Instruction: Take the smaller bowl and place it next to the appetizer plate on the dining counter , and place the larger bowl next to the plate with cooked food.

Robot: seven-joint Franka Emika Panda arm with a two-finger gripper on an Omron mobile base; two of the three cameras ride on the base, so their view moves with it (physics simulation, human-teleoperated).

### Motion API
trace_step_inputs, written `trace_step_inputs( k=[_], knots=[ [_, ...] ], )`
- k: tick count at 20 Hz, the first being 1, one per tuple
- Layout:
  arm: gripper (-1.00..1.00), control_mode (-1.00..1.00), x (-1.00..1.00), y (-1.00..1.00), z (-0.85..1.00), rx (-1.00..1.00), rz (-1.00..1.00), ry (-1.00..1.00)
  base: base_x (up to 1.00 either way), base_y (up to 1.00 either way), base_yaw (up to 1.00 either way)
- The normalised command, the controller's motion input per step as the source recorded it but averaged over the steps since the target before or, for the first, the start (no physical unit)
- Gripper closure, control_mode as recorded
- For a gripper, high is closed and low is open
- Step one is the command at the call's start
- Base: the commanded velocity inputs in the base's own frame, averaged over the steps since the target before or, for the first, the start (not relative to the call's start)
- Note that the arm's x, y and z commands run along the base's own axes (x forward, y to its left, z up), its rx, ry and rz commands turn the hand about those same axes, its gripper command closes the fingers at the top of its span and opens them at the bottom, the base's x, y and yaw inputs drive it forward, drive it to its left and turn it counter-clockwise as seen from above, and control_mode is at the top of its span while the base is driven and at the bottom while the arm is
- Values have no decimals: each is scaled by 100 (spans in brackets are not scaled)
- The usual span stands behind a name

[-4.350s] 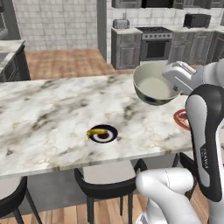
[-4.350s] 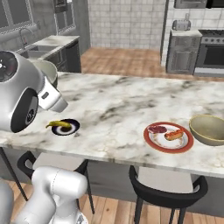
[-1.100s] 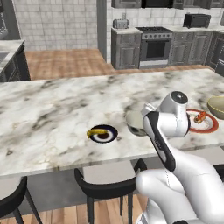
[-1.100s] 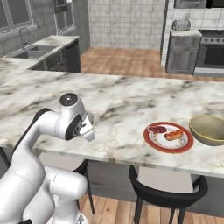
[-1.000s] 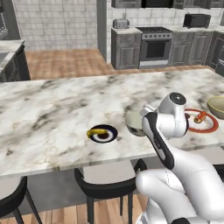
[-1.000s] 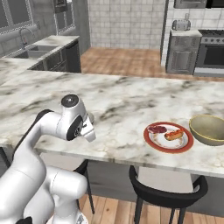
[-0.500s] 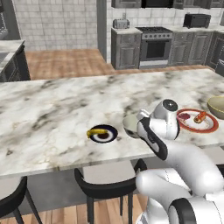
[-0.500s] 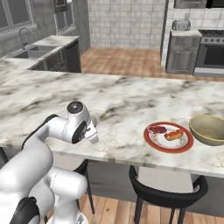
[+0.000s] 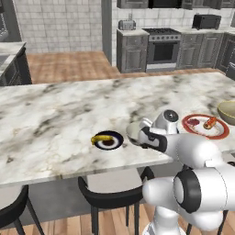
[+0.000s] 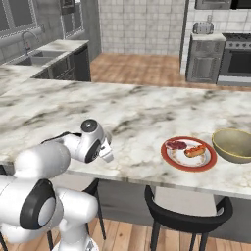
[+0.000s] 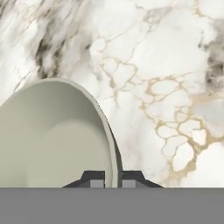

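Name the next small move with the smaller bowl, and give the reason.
Probably open the hand and let go. Its fingers pinch the smaller bowl's rim, and the bowl appears to sit low on the dining counter, right beside the appetizer plate with its banana piece.

Even, bright rendered light; faint soft shadows under dishes; no glare, blur, or edge distortion.

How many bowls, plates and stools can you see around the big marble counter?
Bowls: 2, the smaller bowl pinched at its rim by the gripper, and the larger bowl.
Plates: 2, the appetizer plate and the plate with cooked food.
Stools: 3, two in the left base view and another in the right base view.
Total: 7
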Motion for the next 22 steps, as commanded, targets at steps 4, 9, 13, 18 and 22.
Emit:
trace_step_inputs(
  k=[4, 9, 13, 18, 22],
  knots=[
    [100, -100, 50, 0, -32, 0, 0, 0, 0, 0, 0],
    [100, -100, 57, 0, -33, 0, 0, 0, 0, 0, 0],
    [100, -100, 52, 0, -34, 0, 0, 0, 0, 0, 0],
    [-100, -100, 30, 0, -20, 0, 0, 0, 0, 0, 0],
    [-100, -100, -73, -1, 62, -8, 1, -14, 0, 0, 0]
  ],
)
